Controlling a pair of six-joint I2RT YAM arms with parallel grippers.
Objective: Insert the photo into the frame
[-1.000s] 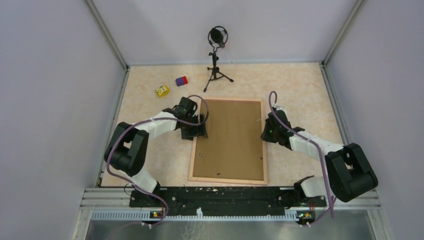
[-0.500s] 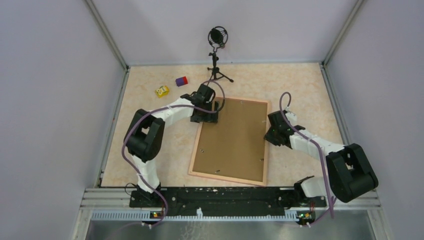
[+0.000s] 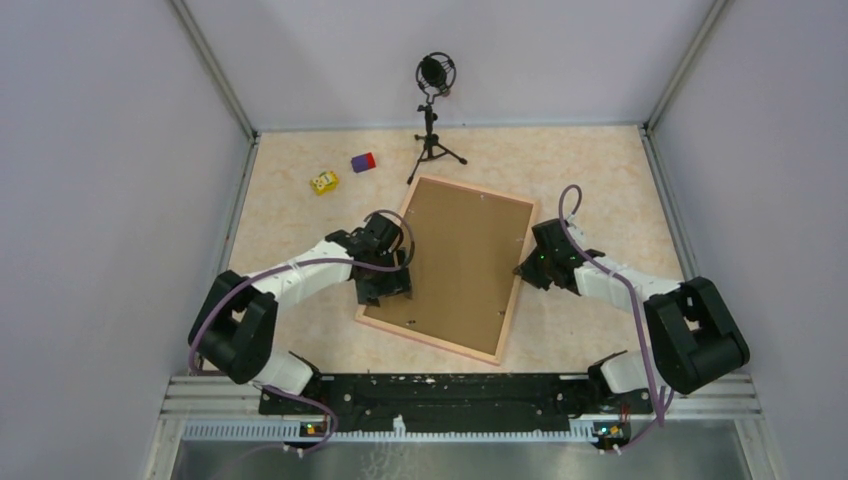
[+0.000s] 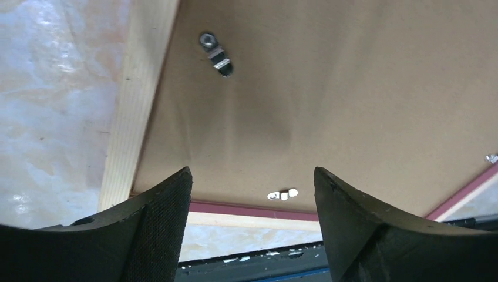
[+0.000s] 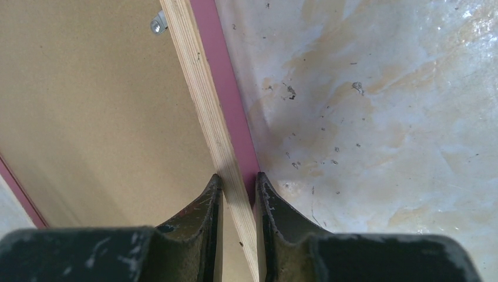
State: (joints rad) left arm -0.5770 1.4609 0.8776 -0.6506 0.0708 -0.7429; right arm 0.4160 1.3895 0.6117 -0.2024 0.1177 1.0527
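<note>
At worktop (image 3: 620, 180) centre, your right gripper (image 5: 236, 179) pinches the frame (image 5: 197, 76) edge; your left gripper (image 4: 252, 176) hangs open above the backing board (image 4: 329, 88).

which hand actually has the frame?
The right hand: it is shut on the frame edge. The left hand is open above the backing, gripping nothing.

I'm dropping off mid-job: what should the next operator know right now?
Left end effector: open, over the backing board near the frame's left rail, holding nothing.
Right end effector: shut on the frame's right rail.
Frame lies face down and skewed, backing board in it, a metal clip on the board.
Photo: not visible in any view; cannot tell if it is under the board.
Left to do: confirm the photo is in, secure the clips, release.
</note>
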